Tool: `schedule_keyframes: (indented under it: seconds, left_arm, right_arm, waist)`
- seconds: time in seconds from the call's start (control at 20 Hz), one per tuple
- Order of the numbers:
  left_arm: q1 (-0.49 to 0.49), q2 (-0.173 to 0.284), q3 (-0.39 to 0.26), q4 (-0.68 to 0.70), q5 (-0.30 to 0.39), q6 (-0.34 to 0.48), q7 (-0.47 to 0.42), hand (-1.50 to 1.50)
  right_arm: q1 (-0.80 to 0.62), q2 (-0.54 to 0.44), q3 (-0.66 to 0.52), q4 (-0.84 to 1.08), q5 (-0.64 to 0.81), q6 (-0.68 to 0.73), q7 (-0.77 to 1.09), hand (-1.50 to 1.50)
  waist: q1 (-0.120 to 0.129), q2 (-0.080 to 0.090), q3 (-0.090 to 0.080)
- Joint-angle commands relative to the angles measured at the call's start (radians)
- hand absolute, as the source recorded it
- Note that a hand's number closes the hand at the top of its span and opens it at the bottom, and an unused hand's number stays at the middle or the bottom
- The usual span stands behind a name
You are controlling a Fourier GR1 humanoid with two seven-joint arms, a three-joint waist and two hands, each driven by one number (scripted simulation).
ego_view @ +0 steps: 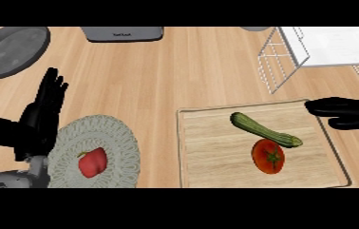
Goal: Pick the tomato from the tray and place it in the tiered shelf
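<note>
A red tomato (268, 157) with a green stem lies on the wooden tray (210, 147), toward its near right. Just above it, touching or nearly so, lies a green zucchini (264, 129). The white wire tiered shelf (286, 57) stands at the far right. My right hand (335, 111) comes in from the right edge over the tray's far right corner, fingers relaxed and pointing left, holding nothing, a short way up and right of the tomato. My left hand (43, 110) rests at the left edge, fingers straight and up.
A round woven mat (112, 142) near my left hand carries a red pepper-like piece (92, 162). A grey appliance (123, 33) sits at the far middle and a dark round pan (20, 47) at the far left.
</note>
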Motion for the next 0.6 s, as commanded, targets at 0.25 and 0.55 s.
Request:
schedule_keyframes:
  seconds: [0.25, 0.55]
  left_arm:
    - [0.025, 0.006, 0.013, -0.009, 0.006, -0.020, 0.007, 0.00]
    - [-0.020, 0.003, 0.031, 0.002, -0.008, -0.033, 0.023, 0.00]
  right_arm:
    - [0.087, -0.086, -0.059, -0.376, 0.413, -0.123, 0.151, -1.50]
    - [0.346, 0.031, 0.044, -0.624, 0.666, -0.185, 0.277, -1.50]
  waist:
    - [0.000, 0.000, 0.000]
    - [0.000, 0.005, 0.001]
